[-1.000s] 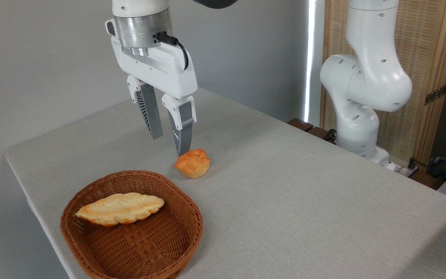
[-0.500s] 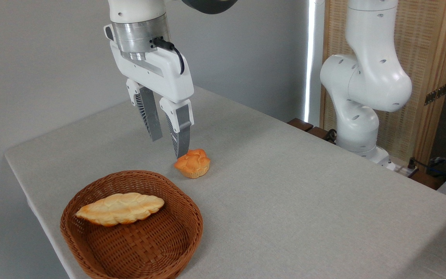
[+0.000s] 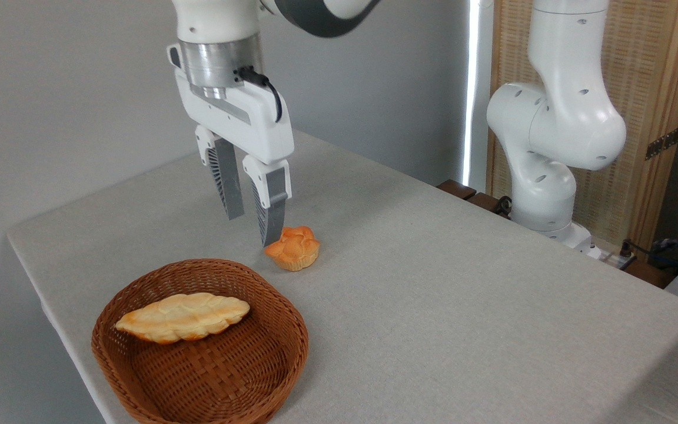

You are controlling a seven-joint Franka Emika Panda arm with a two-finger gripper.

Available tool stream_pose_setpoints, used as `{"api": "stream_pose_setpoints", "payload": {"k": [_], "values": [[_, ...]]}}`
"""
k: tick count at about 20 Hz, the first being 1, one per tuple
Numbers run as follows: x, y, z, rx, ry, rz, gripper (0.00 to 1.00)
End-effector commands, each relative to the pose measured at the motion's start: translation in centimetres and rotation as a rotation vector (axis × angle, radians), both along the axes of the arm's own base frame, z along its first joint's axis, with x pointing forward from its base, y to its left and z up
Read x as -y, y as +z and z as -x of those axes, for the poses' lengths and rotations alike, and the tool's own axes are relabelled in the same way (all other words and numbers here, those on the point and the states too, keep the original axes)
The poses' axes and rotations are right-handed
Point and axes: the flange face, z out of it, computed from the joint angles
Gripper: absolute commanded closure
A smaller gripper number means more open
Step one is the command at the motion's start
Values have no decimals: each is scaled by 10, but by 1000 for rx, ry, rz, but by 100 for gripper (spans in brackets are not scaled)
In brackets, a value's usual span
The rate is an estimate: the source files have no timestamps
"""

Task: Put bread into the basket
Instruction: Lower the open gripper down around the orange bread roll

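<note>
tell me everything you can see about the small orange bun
The bun is small, round and orange-golden, with a knobbly lobed top and a paler ridged base. It sits upright on the grey table, just outside the basket rim. The open claw hangs above its left edge; whether a fingertip touches it is unclear.

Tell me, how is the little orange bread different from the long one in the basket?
The bread is small, round and orange; the loaf is long, pale and braided. The bread sits on the table; the loaf lies inside the basket. Both look baked golden.
</note>
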Motion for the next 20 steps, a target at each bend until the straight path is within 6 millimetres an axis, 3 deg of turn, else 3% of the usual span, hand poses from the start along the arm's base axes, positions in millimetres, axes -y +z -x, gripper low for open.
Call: {"api": "stream_pose_setpoints", "payload": {"k": [1, 4, 8, 10, 20], "values": [[20, -34, 43, 28, -86, -9, 0], [39, -65, 65, 19, -165, -10, 0], [55, -89, 80, -15, -221, -20, 0], [69, -97, 86, -29, -248, -22, 0], [80, -111, 91, -57, -231, 32, 0]]}}
